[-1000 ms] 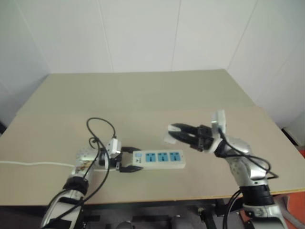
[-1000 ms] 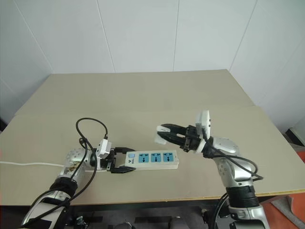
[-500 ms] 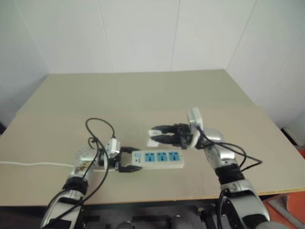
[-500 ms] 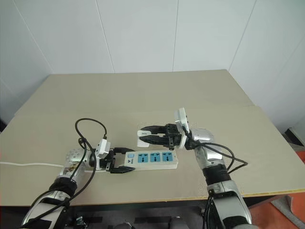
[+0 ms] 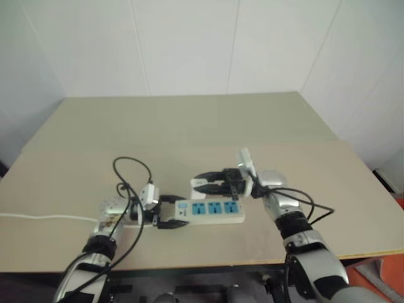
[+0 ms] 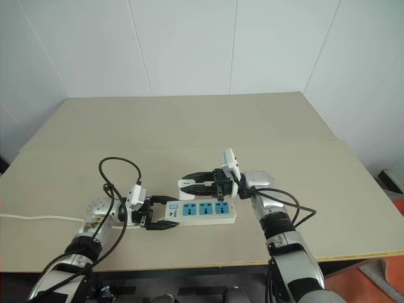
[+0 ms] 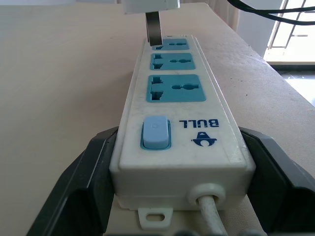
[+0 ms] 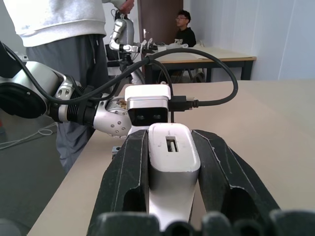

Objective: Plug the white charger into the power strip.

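Observation:
The power strip (image 5: 218, 211) lies flat on the table, a cream bar with three blue sockets (image 7: 170, 88) and a blue switch (image 7: 155, 132). My left gripper (image 5: 173, 214) is shut on its cord end, one black finger (image 7: 93, 167) against each long side. My right gripper (image 6: 189, 184) points left and is shut on the white charger (image 8: 173, 162), which sits between its black fingers (image 8: 130, 177). The charger (image 5: 201, 184) hangs just above the strip, its metal prong (image 7: 154, 27) pointing down over the row of sockets. It lines up with the socket nearest the switch.
The strip's thin white cord (image 5: 44, 218) runs off the table's left side. A black cable (image 5: 129, 167) loops above my left wrist. The table's front edge (image 5: 208, 262) is close in front of the strip. One person stands (image 8: 64, 19) and another sits (image 8: 183, 27) beyond the table.
My right gripper has carried the charger to the left and slightly down, from the right of the strip to just above it. The left gripper and the strip have stayed put.

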Robot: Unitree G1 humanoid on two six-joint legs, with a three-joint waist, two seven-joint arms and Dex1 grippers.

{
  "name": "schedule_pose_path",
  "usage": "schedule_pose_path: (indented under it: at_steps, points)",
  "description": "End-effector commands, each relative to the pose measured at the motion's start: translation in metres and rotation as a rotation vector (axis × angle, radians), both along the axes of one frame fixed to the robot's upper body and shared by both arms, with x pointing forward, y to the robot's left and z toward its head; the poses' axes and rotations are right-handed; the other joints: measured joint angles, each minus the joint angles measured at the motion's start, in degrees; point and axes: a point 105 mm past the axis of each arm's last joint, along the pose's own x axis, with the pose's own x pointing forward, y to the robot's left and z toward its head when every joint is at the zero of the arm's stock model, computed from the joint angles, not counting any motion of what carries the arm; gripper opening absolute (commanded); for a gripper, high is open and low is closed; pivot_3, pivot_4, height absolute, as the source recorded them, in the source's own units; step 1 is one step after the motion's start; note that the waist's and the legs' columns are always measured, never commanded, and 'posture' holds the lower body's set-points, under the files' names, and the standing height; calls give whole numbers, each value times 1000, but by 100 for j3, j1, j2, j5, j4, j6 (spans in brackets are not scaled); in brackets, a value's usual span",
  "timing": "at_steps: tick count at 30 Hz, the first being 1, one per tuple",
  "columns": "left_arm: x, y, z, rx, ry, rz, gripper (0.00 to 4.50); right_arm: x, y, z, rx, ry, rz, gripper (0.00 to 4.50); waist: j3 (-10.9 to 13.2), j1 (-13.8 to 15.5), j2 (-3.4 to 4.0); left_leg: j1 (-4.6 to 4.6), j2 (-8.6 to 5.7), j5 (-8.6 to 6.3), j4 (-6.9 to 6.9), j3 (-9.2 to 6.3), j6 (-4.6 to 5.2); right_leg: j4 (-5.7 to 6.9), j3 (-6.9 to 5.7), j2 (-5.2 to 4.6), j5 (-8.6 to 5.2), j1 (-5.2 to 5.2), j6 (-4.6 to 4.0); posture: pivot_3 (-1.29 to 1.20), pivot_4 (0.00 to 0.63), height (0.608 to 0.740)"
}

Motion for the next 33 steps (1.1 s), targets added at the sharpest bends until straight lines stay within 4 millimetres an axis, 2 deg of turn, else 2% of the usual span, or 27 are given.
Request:
schedule_pose_path:
  at_steps: [1, 33]
  points:
    - [-1, 1, -6, 37, 15, 0, 3277, -4, 1, 5, 11, -57, 8, 1154, 0, 0, 0, 0, 0, 0, 0, 0, 0, 0, 0, 0, 0, 0, 0, 0, 150, 740]
    - [1, 3, -7, 50, -10, 22, 3277, 2, 2, -21, -80, -46, -47, 1154, 0, 0, 0, 8, 0, 0, 0, 0, 0, 0, 0, 0, 0, 6, 0, 0, 150, 740]
